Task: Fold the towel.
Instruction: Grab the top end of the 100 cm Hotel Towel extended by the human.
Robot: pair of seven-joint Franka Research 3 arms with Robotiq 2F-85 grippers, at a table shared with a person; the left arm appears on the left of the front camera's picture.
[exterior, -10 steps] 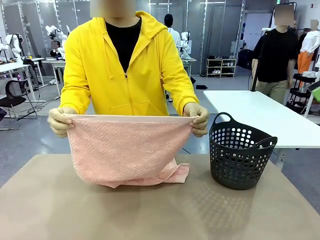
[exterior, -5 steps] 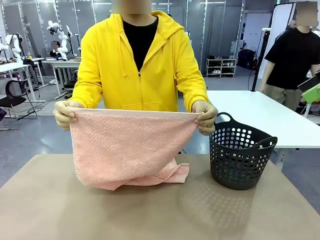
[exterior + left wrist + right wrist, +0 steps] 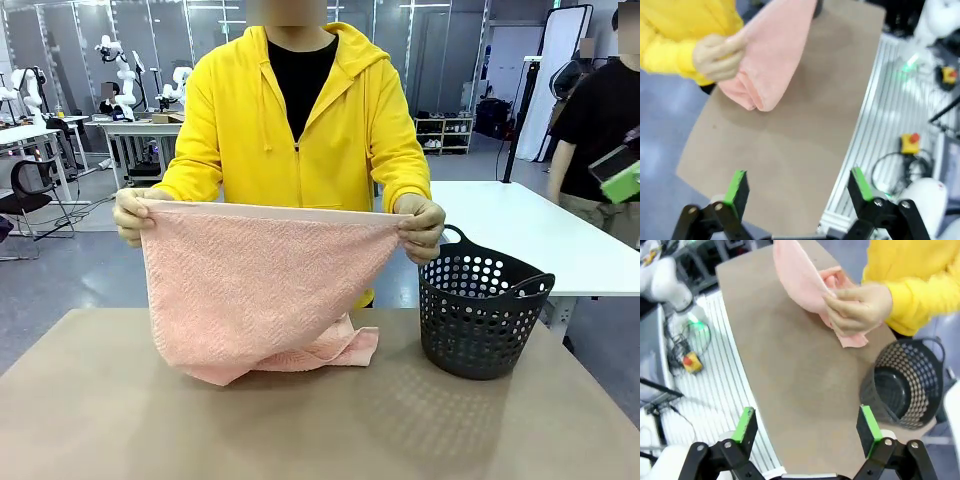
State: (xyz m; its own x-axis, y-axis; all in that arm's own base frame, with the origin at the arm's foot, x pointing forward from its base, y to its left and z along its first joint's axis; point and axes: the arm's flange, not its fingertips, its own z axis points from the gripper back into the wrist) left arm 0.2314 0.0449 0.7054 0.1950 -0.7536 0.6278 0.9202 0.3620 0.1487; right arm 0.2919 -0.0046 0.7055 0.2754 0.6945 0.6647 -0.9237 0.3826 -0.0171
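Left wrist view: towel (image 3: 775, 55) cut by top edge, hand (image 3: 715, 56) blurred.

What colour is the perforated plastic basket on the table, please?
The round perforated plastic basket is dark grey, almost black, clearest in the front view.

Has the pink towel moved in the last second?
Yes. The top edge of the towel has risen: earlier it was level with the handle of the basket, now it is above it.
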